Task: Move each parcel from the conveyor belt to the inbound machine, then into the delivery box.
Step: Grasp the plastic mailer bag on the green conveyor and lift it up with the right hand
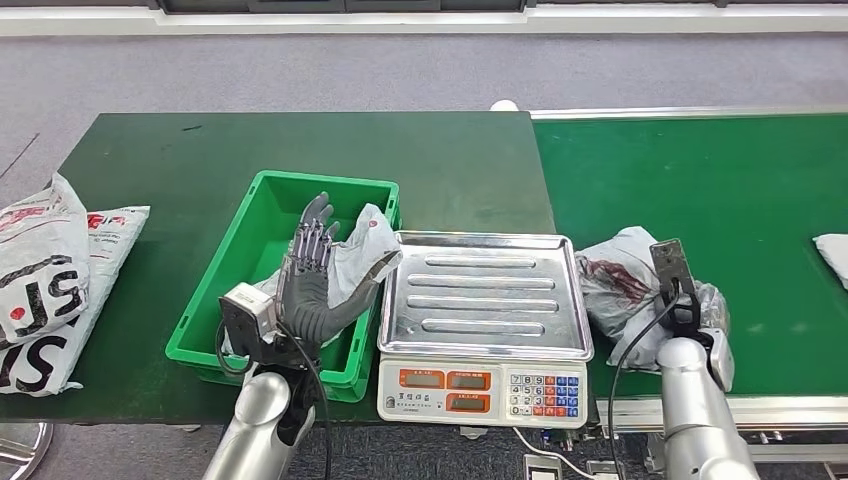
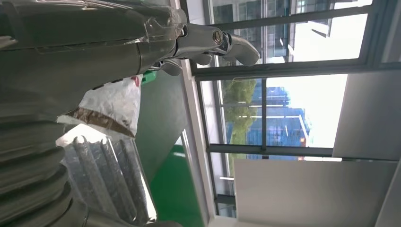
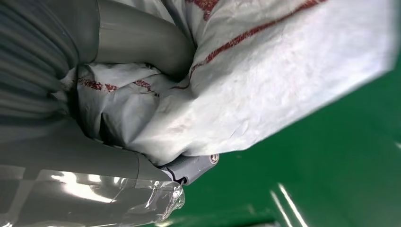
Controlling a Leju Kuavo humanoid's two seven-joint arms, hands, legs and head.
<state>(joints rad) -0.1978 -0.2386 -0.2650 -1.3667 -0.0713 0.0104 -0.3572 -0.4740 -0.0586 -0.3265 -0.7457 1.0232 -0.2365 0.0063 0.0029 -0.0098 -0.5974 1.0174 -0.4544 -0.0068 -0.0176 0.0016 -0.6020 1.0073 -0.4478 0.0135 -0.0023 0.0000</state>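
Left hand [image 1: 312,272] hangs over the green delivery crate [image 1: 262,214] with its fingers fanned out and upright, and I read it as holding nothing; a white courier bag [image 1: 362,250] lies draped against its palm side and over the crate's wall next to the scale, so I judge that parcel is being dropped or nudged down into the crate. My right hand [image 3: 142,94] is wrapped round a second white parcel with red print [image 1: 620,285] on the green conveyor belt [image 1: 720,190], thumb and fingers pressed into its crumpled plastic, just beside the weighing scale [image 1: 484,300], whose steel tray is bare. That placement suits a short lift sideways onto the tray. Another white parcel [image 1: 832,258] lies at the belt's far right edge, and SF bags [image 1: 50,280] overhang the table's left end, well apart from both arms.
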